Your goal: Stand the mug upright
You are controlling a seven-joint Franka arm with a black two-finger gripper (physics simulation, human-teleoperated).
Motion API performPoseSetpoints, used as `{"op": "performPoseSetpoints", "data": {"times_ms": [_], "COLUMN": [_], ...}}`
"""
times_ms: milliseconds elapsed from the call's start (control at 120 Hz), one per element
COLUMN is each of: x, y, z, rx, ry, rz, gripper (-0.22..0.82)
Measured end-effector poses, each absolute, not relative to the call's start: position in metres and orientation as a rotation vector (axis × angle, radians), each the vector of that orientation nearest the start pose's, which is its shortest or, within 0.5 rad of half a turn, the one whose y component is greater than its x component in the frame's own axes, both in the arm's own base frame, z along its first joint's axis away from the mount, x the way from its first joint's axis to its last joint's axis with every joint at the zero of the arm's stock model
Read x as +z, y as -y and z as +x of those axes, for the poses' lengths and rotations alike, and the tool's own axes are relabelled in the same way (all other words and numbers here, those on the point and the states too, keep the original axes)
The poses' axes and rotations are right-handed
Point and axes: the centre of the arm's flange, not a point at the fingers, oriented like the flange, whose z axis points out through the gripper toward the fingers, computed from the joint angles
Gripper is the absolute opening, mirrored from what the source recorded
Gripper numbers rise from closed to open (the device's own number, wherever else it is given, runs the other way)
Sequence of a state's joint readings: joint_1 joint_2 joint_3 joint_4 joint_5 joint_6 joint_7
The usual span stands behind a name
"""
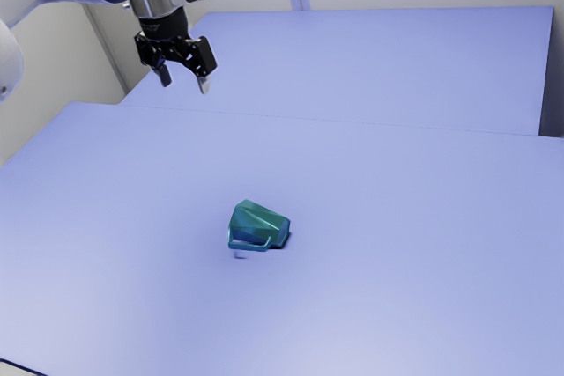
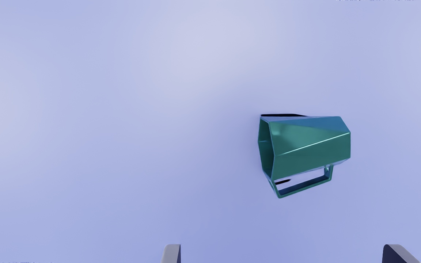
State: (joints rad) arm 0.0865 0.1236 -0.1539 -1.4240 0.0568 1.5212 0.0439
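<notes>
My gripper (image 1: 183,85) hangs above the table (image 1: 397,244), well apart from the mug (image 1: 257,224), its two fingers (image 2: 171,254) spread wide with nothing between them and neither one touching anything. The green mug lies on its side on the tabletop, its mouth and its base both facing sideways. From the mug, my gripper is up and toward the exterior view's left. The handle (image 2: 305,186) juts from the mug's side, and in the wrist view it is on the side of the mug nearer my fingertips.
</notes>
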Motion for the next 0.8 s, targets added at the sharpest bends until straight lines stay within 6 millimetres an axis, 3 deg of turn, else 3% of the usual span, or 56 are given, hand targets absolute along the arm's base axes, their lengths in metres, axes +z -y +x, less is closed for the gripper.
{"op": "performPoseSetpoints", "data": {"times_ms": [375,675,800], "x": [0.624,0.553,0.505], "y": [0.026,-0.020,-0.040], "z": [0.582,0.578,0.567], "rx": [0.027,0.212,0.370], "ry": [-0.135,0.086,0.236], "rz": [-3.111,-3.335,-3.440], "gripper": [0.60,0.60,0.60]}}
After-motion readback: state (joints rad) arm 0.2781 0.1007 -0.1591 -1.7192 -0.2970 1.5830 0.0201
